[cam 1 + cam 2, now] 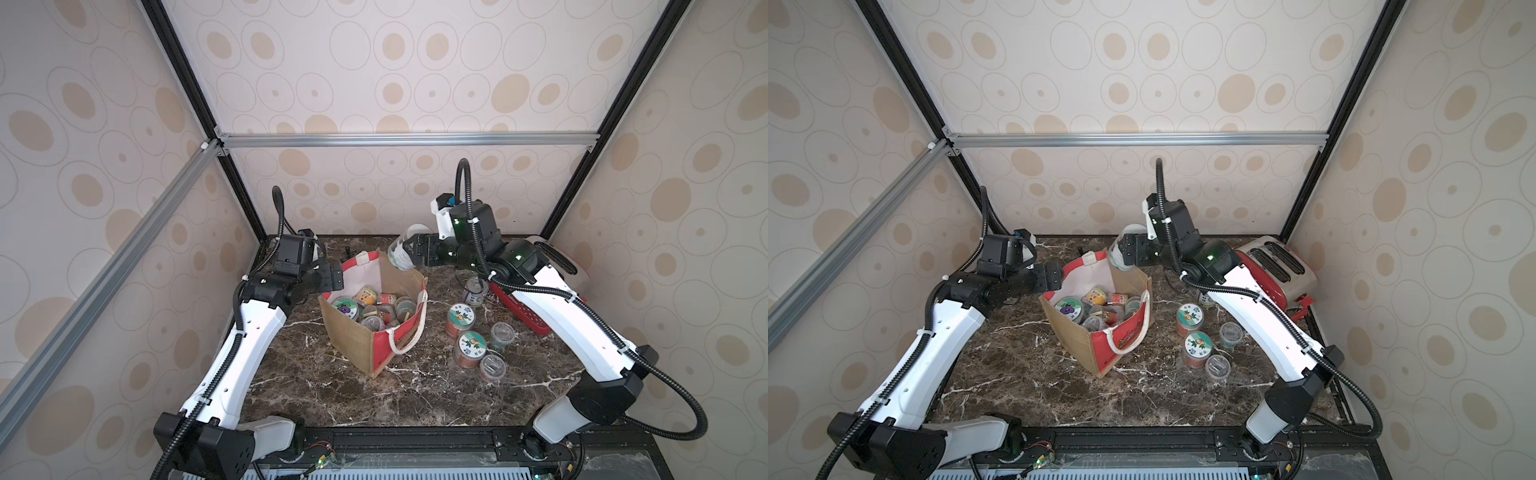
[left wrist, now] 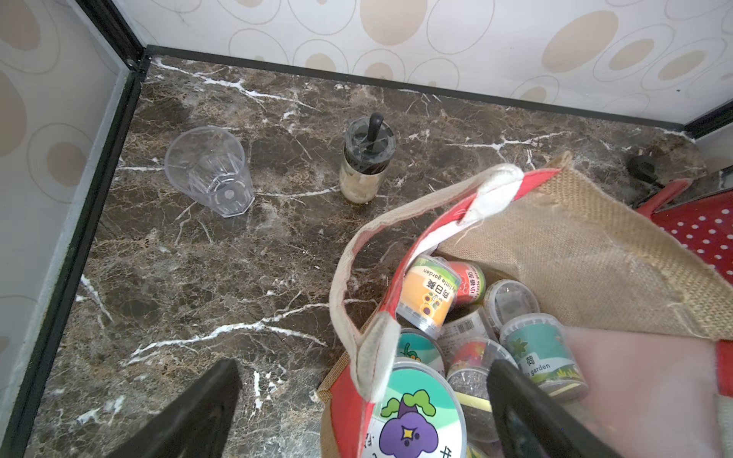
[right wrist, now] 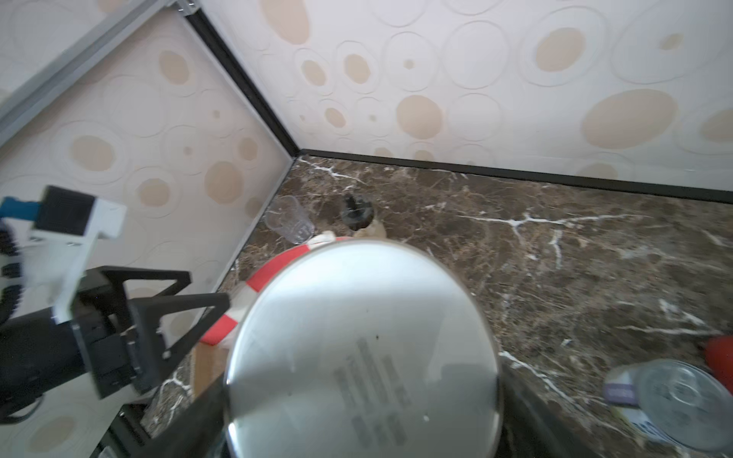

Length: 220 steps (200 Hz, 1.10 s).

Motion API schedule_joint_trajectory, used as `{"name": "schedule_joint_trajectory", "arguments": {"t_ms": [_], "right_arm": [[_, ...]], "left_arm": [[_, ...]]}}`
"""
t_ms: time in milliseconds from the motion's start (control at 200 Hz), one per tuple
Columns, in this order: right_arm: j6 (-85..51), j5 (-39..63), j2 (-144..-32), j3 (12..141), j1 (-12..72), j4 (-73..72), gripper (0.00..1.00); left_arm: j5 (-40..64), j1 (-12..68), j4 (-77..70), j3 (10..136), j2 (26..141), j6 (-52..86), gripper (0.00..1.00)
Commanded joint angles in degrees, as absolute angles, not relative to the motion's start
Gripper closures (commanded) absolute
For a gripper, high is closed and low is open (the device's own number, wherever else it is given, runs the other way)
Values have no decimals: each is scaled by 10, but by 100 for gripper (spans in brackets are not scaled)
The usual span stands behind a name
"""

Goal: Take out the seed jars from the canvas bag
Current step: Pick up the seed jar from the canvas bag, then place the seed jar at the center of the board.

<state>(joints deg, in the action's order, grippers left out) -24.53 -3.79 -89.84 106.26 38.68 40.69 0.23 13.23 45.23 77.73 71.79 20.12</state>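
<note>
The canvas bag [image 1: 360, 347] [image 1: 1077, 347] stands open mid-table with several seed jars [image 1: 347, 309] [image 1: 1069, 308] inside. My right gripper [image 1: 409, 251] [image 1: 1128, 249] is shut on a silver-lidded seed jar [image 1: 401, 253] [image 1: 1119, 253], tilted in the air above the bag's far edge. In the right wrist view its silver lid [image 3: 363, 349] fills the space between the jaws of the right gripper [image 3: 363, 416]. My left gripper [image 1: 336, 277] [image 2: 357, 424] is open at the bag's left rim [image 2: 400, 238], above an eggplant-sticker jar [image 2: 420, 420]. Several seed jars [image 1: 461, 318] stand on the table to the bag's right.
A clear drinking glass [image 2: 210, 170] and a black-topped shaker [image 2: 367, 158] stand near the back left corner. A red and silver toaster [image 1: 1275, 262] sits at the back right, partly under my right arm. A rope handle [image 1: 409, 336] hangs over the bag's right side.
</note>
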Motion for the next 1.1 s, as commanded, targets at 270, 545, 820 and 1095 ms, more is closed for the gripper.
{"name": "schedule_joint_trajectory", "arguments": {"t_ms": [270,545,820,1095], "right_arm": [[-245,15,-873,935,228,351,33],[-212,26,-1002,964,211,344,33],[-170,-18,-1119,1007,210,358,31],[-152,-55,-1125,983,210,377,9]], "left_arm": [[-6,130,471,805,737,180,2],[-7,130,468,800,749,179,2],[-8,130,469,802,756,175,2],[0,130,465,792,764,164,2]]}}
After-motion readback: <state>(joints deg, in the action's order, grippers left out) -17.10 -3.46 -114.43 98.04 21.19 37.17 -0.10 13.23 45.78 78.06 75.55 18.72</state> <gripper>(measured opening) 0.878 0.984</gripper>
